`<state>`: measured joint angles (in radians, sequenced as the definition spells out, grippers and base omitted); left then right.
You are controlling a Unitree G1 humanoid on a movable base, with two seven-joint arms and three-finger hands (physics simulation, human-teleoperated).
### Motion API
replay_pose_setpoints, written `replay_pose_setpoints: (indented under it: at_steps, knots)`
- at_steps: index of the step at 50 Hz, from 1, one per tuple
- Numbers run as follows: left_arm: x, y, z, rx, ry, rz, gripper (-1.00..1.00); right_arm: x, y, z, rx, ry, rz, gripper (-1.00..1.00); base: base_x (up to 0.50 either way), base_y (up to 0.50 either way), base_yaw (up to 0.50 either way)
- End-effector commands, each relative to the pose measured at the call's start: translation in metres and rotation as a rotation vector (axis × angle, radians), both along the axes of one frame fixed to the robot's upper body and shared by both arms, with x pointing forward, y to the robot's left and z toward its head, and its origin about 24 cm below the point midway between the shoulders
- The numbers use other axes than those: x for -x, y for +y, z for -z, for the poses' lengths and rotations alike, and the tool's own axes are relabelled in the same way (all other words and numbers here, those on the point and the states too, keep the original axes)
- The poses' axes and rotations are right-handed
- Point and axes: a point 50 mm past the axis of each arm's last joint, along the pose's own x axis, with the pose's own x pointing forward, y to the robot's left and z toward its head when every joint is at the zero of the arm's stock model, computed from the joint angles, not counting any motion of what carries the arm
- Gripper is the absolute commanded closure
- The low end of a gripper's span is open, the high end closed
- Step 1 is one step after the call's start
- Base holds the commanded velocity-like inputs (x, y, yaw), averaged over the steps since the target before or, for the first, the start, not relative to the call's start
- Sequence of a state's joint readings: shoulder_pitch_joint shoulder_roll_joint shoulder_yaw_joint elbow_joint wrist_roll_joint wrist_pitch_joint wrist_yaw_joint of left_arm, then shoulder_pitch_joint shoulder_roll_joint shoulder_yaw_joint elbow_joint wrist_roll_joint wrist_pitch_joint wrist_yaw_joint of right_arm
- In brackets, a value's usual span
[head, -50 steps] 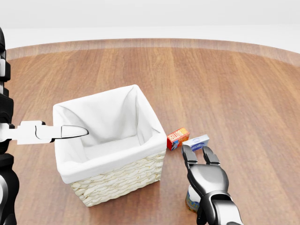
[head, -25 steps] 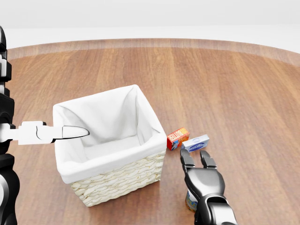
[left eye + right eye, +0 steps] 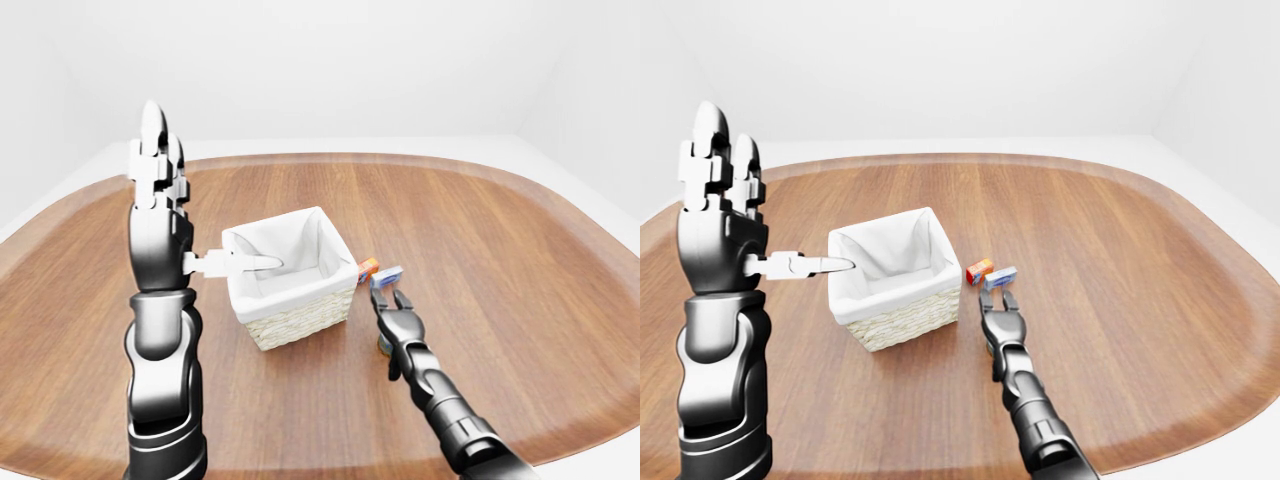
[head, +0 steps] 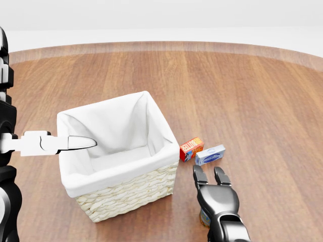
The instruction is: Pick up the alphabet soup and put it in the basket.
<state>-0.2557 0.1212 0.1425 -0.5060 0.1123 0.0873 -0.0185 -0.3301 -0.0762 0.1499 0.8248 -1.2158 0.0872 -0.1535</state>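
Alphabet soup: a can, standing on the wooden table near the bottom edge of the head view. Only a sliver of its label shows; the rest sits under the right hand. The can is just right of the basket's lower right corner, apart from it.

Right hand: hangs directly over the can, fingers spread and pointing up the view, not closed round anything. Whether the palm touches the can top cannot be told.

Basket: wicker, white cloth lining, nothing seen inside. Two small boxes lie just beyond the hand, an orange-red one and a blue-white one, close together beside the basket's right wall.

Left hand: raised upright at the left of the eye views, fingers straight, one white finger jutting sideways toward the basket; it grips nothing.

Step in hand, as I judge it: the reach-and-grasp, can not yet taken. Next move calls for lowering, wrapping the fingers round the can, then lifting clear of the rim and carrying left.
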Motion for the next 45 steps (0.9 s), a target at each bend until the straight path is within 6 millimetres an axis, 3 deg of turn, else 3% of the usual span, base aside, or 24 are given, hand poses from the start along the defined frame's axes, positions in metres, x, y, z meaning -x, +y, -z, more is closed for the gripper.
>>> replay_pose_setpoints:
  at_steps: [1, 22, 23, 25, 26, 27, 29, 45]
  knots:
    - [-0.0008, -0.0001, 0.0009, 0.001, 0.005, 0.0, -1.0, -0.0002, -0.0002, 0.0054, 0.008, 0.01, 0.004, -1.0, 0.0, 0.0, 0.0]
    - [-0.0008, 0.0, 0.0009, 0.0, 0.005, -0.002, -1.0, -0.0005, -0.0004, 0.0116, -0.001, 0.025, 0.01, -1.0, 0.0, 0.0, 0.0]
    - [-0.0008, 0.0001, 0.0011, 0.0, 0.006, -0.002, -1.0, -0.0001, 0.0, 0.0115, -0.001, 0.024, 0.009, -0.93, 0.0, 0.0, 0.0]
    - [-0.0015, 0.0004, 0.0021, 0.001, 0.011, -0.004, -1.0, 0.0011, 0.0007, 0.0112, -0.003, 0.025, 0.009, 0.15, 0.0, 0.0, 0.0]
    - [-0.0014, 0.0003, 0.0021, 0.001, 0.011, -0.004, -1.0, 0.0013, 0.0005, 0.0112, -0.002, 0.025, 0.009, 0.39, 0.0, 0.0, 0.0]
    - [-0.0012, 0.0002, 0.0018, 0.0, 0.009, -0.004, -1.0, 0.0012, 0.0005, 0.0119, -0.002, 0.022, 0.009, 0.77, 0.0, 0.0, 0.0]
    - [-0.0005, -0.0004, 0.0011, -0.002, 0.005, -0.002, -1.0, 0.0015, 0.0002, 0.0128, -0.006, 0.023, 0.009, 0.98, 0.0, 0.0, 0.0]
    - [0.0004, -0.0013, 0.0009, -0.007, 0.003, -0.002, -1.0, 0.0019, -0.0023, 0.0152, 0.018, 0.02, 0.0, 0.98, 0.0, 0.0, 0.0]
